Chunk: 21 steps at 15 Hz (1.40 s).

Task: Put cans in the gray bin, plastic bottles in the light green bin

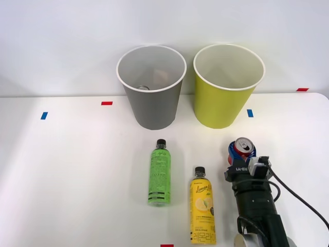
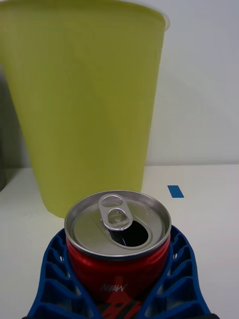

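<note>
The right arm [image 1: 257, 206] is a black cylindrical assembly built from stacked ring-shaped segments. A black cable [image 1: 298, 198] runs in a loop along its outer side. The wrist housing [image 1: 240, 169] is black and carries small white lettering, with a white block mounted beside it. The fingers [image 2: 50, 279] are blue plastic, curved, with an open ribbed lattice structure.

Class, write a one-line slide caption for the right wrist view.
Blue gripper clasps an opened red can before the yellow-green bin.
</note>
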Tool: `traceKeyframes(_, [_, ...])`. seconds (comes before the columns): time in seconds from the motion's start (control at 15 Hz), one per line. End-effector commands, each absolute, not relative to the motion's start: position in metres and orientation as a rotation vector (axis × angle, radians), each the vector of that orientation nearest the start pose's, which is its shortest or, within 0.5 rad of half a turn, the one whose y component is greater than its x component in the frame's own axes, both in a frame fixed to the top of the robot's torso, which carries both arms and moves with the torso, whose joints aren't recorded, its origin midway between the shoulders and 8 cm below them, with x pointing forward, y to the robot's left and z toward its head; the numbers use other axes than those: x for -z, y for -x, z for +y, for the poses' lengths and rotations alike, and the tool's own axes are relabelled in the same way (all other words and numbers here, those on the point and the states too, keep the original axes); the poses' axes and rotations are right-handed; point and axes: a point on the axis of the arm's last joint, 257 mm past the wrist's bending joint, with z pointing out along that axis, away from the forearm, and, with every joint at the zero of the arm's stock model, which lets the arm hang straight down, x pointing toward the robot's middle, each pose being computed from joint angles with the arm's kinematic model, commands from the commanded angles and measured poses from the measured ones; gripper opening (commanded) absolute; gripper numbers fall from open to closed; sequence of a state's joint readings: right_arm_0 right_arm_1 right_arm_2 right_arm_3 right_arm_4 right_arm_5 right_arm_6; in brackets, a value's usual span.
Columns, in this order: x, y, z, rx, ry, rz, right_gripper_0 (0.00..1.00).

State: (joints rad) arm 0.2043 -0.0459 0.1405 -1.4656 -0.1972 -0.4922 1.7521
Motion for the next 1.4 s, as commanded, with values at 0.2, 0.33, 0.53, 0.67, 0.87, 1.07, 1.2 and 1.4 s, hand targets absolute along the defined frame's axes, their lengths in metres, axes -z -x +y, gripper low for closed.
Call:
traceKeyframes(0.2, [0.247,-0.448,-0.219,0.043,0.038,1.347,0.03])
traceKeyframes(0.33, [0.236,-0.444,-0.221,0.032,0.049,1.325,0.02])
traceKeyframes(0.53, [0.213,-0.432,-0.211,-0.052,0.067,1.291,0.01])
traceKeyframes(0.67, [0.196,-0.421,-0.206,-0.093,0.090,1.266,0.00])
traceKeyframes(0.87, [0.164,-0.415,-0.196,-0.122,0.146,1.299,0.00])
traceKeyframes(1.07, [0.122,-0.413,-0.181,-0.165,0.177,1.277,0.00])
traceKeyframes(1.2, [0.099,-0.419,-0.169,-0.221,0.176,1.259,0.00])
traceKeyframes(1.4, [0.064,-0.430,-0.149,-0.316,0.175,1.187,0.00])
